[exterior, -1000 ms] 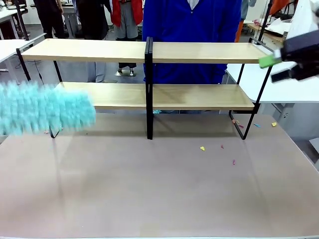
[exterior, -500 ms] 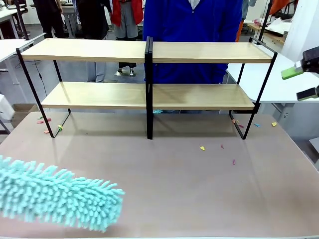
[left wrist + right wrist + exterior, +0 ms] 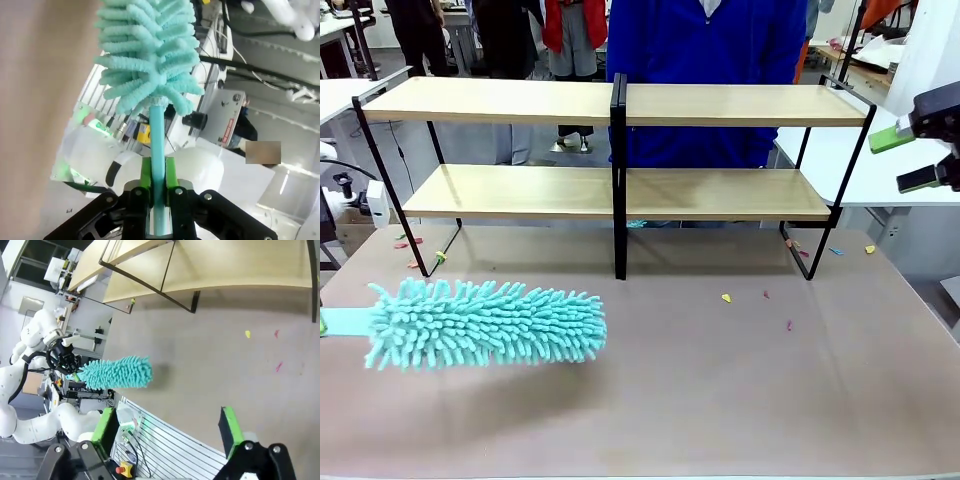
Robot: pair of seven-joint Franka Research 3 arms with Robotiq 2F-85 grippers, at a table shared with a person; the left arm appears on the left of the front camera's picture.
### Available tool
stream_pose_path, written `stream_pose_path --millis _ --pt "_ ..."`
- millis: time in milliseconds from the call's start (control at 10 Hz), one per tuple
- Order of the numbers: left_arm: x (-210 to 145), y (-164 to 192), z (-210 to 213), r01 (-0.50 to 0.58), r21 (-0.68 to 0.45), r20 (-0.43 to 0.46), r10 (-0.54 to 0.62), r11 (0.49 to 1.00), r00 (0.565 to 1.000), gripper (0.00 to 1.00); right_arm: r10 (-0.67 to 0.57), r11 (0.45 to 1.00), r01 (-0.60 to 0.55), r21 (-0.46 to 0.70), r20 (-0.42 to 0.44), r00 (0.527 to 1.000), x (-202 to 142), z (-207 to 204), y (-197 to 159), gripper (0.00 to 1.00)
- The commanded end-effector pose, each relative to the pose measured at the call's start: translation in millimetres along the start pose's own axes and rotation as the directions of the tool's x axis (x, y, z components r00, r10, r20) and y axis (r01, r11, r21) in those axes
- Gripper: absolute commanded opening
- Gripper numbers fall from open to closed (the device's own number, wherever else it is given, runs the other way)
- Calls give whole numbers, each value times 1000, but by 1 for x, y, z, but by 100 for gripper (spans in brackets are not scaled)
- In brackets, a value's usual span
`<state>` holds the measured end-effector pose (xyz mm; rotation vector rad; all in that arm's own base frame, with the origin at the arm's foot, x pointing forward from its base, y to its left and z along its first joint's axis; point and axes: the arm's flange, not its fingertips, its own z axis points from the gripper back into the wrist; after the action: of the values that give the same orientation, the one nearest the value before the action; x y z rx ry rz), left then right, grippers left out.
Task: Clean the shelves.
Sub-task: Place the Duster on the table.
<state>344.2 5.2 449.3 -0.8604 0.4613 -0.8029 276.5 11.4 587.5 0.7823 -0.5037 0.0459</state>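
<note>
Counter: grey-brown counter, a few coloured scraps near the shelves.
Shelves: shelves stand at the far edge, in front of a person in blue.
Duster: teal duster hovers low at front left; probably light and soft, best gripped by its stiff handle.
Left hand: left hand clenched on the handle.
Right hand: right hand released, empty, raised beside the shelves' right end.

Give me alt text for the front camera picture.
A fluffy teal duster hovers over the left of the tabletop, in front of the two-board wooden shelves. The open right gripper hangs at the right edge; small coloured scraps dot the table.
</note>
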Motion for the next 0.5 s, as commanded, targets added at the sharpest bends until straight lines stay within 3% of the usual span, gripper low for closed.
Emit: stream_pose_path --millis 0,200,300,400 --pt "10 -6 -10 -53 19 17 52 998 998 13 14 1000 -13 21 0 1000 3 0 -2 100" --pt "18 -5 -8 -75 60 16 75 995 997 16 14 1000 -13 21 0 1000 3 0 -2 100" --pt "21 -1 -1 -172 166 90 159 971 983 70 14 1000 -13 21 0 1000 3 0 -2 100" --pt "18 0 13 -234 225 182 195 946 964 74 14 1000 -13 21 0 1000 3 0 -2 100"
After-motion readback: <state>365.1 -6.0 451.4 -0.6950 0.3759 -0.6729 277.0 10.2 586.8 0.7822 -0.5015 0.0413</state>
